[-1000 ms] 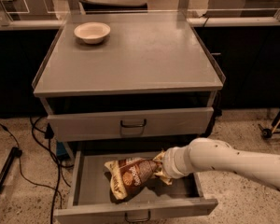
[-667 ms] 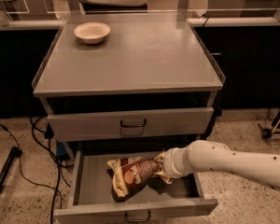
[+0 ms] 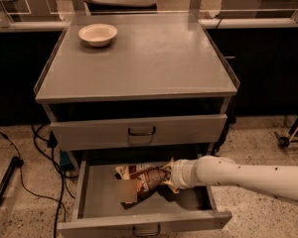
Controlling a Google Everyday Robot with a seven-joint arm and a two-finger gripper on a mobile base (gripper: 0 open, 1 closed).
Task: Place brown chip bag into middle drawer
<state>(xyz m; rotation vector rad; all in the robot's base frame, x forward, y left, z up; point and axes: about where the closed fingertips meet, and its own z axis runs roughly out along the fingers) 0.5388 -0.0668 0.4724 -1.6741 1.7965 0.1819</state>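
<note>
Lower centre, the brown chip bag (image 3: 146,178) lies tilted in the open middle drawer (image 3: 188,205), its tan end at the tool (image 3: 168,178); whether the tool clamps it cannot be told; the bag's lettering is unreadable; a cream bowl (image 3: 98,34) sits upper left on the bench (image 3: 154,58).

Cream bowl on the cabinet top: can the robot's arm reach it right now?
Probably not directly. The tool is down in the open middle drawer at the brown chip bag, beneath the upper drawer; the arm must back out before reaching the cream bowl.
</note>
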